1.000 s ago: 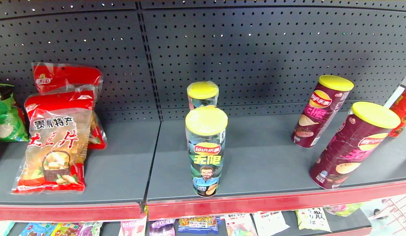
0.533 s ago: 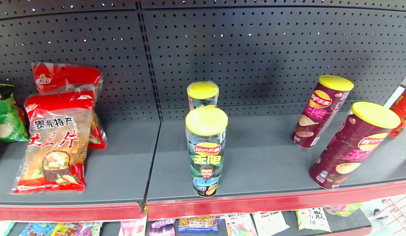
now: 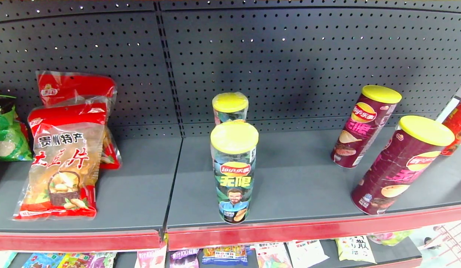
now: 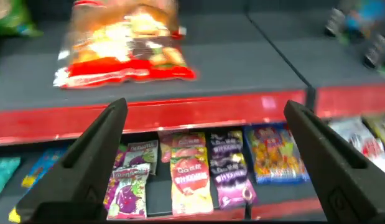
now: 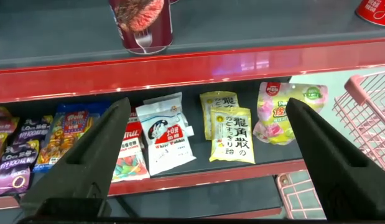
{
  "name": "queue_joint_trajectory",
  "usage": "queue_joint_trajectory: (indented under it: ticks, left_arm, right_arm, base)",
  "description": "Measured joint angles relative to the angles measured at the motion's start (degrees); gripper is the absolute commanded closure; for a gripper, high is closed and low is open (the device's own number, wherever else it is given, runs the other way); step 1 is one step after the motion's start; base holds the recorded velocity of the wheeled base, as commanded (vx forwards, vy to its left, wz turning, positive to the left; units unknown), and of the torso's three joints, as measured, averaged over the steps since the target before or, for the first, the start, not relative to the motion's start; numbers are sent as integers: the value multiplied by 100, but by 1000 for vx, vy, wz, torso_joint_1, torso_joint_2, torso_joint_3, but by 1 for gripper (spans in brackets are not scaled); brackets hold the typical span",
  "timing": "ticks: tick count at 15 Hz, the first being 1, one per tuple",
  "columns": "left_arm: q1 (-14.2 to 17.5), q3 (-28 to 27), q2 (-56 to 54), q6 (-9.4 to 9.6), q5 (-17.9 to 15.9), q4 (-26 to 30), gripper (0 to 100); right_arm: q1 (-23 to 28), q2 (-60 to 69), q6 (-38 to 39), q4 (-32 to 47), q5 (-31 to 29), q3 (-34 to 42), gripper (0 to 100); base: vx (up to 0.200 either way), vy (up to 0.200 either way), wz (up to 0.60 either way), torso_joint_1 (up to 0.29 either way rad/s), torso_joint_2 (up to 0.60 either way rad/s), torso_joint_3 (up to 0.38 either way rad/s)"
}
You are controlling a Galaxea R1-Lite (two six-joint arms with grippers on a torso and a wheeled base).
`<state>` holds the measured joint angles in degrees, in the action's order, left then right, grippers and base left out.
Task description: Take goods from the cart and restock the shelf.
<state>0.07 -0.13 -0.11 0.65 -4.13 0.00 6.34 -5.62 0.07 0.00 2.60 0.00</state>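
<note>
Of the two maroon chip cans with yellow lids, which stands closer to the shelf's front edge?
The right-hand maroon cardboard can, its base almost at the red shelf lip; the other maroon can stands farther back and to its left.

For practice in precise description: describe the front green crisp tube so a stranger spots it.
On the grey metal shelf, look right of the middle seam. The green cylindrical tube with a yellow plastic lid stands at the red lip; its twin stands behind it.

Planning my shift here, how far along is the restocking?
Done: chip cans and snack bags stand on the shelf. In hand: nothing; left gripper and right gripper are open, empty. Left: the shelf has bare stretches; fetching from the pink cart likely comes next.
</note>
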Motion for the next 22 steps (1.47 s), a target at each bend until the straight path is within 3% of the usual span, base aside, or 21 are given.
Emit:
queue_joint_trajectory:
  ticks: [4, 8, 11, 22]
  left_arm:
    - [0, 9, 0, 13, -16, 10, 0]
    - [0, 9, 1, 13, -16, 11, 0]
    - [0, 4, 1, 22, -18, 10, 0]
    - [0, 6, 4, 24, -16, 10, 0]
  right_arm:
    - [0, 0, 11, 0, 0, 0, 0]
    - [0, 0, 9, 0, -2, 0, 0]
    - [0, 2, 6, 0, -2, 0, 0]
    - [-4, 2, -7, 0, -4, 0, 0]
  base:
    - [0, 0, 0, 0, 0, 0]
    - [-200, 0, 0, 6, 2, 1]
    - [0, 0, 0, 0, 0, 0]
    - [0, -200, 0, 5, 4, 2]
